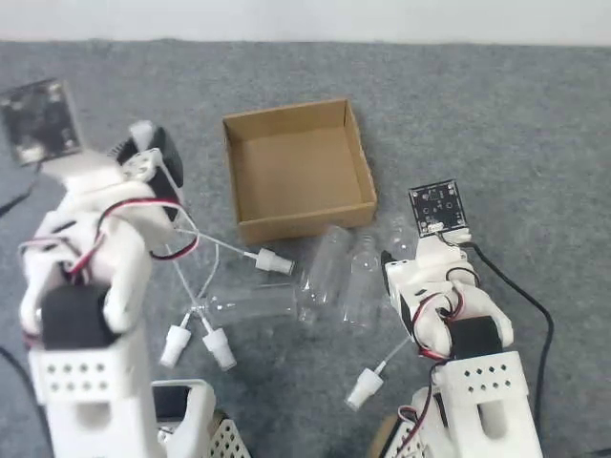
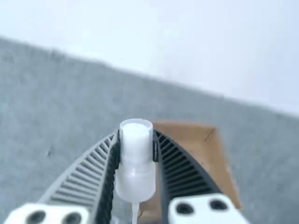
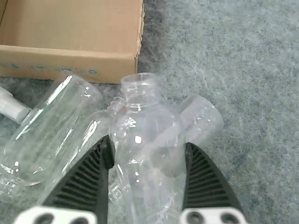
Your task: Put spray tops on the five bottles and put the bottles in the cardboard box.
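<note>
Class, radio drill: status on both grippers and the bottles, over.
Left gripper shut on spray top. Right gripper shut on uncapped bottle. Loose bottles crowd beside it.

Grey carpet (image 1: 535, 124) covers the whole work surface, short-piled and evenly lit. Along its far edge runs a plain white strip (image 1: 305, 19), probably a wall.

Looks like a robot lab or test room. Fuzzy grey mat (image 1: 496, 114) over the table, plain white wall (image 1: 305, 17) behind. Two white robot arms side by side, left arm (image 1: 91, 315) and right arm (image 1: 473, 382), with red and black wires (image 1: 138, 202) and a bare little camera board (image 1: 438, 207). One spray top (image 2: 135, 158) pinched in the left gripper (image 2: 135, 137), one clear bottle (image 3: 142, 135) squeezed in the right gripper (image 3: 148, 145). Plain cardboard box (image 1: 298, 172) nearby, more bottles (image 1: 329, 267) and loose tops (image 1: 218, 345) lying around.
</note>
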